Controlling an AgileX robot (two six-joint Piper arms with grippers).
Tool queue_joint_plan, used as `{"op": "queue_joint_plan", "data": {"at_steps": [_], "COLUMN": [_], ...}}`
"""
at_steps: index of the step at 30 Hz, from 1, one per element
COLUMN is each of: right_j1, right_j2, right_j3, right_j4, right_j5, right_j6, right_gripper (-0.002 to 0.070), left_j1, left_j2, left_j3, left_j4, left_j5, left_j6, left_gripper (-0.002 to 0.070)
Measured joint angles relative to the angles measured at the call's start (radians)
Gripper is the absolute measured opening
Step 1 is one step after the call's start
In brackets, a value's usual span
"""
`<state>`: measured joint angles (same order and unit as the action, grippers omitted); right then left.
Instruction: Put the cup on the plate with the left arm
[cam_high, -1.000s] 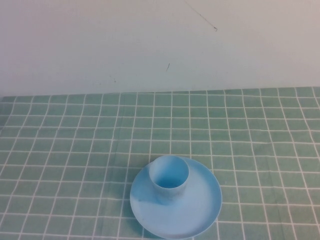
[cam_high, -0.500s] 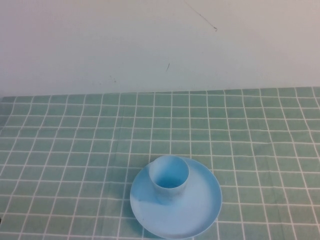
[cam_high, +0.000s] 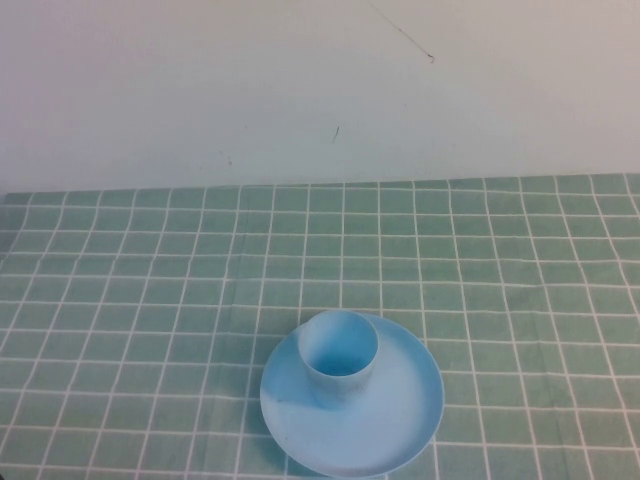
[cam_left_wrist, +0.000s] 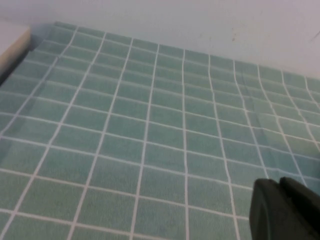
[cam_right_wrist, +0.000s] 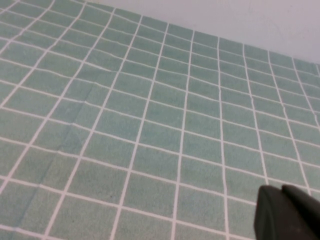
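Note:
The light blue cup (cam_high: 338, 354) stands upright on the light blue plate (cam_high: 400, 420), on the plate's far left part, near the front edge of the green checked cloth. Only a dark tip of my left gripper shows in the high view, at the bottom left corner. My left gripper (cam_left_wrist: 279, 183) shows in the left wrist view as two dark fingers pressed together, empty, above bare cloth. My right gripper (cam_right_wrist: 281, 190) shows in the right wrist view the same way, fingers together and empty, above bare cloth. Neither wrist view shows the cup or the plate.
The green checked tablecloth (cam_high: 150, 280) covers the table up to a white wall (cam_high: 300, 80) at the back. A white flat edge (cam_left_wrist: 12, 40) lies beyond the cloth's corner in the left wrist view.

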<state>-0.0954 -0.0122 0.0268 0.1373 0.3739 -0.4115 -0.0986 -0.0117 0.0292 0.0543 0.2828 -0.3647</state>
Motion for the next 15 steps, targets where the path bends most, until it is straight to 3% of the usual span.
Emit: {"op": "queue_joint_plan", "data": {"at_steps": [15], "right_j1": [0.0], "right_j2": [0.0], "right_j3": [0.0], "right_j4": [0.0], "right_j5": [0.0], "right_j6": [0.0], "right_gripper": [-0.0002], "left_j1": [0.0], "left_j2": [0.0], "left_j3": [-0.005], "left_j4": [-0.002], "left_j5": [0.055], "left_j6": [0.0], "left_gripper": [0.0]}}
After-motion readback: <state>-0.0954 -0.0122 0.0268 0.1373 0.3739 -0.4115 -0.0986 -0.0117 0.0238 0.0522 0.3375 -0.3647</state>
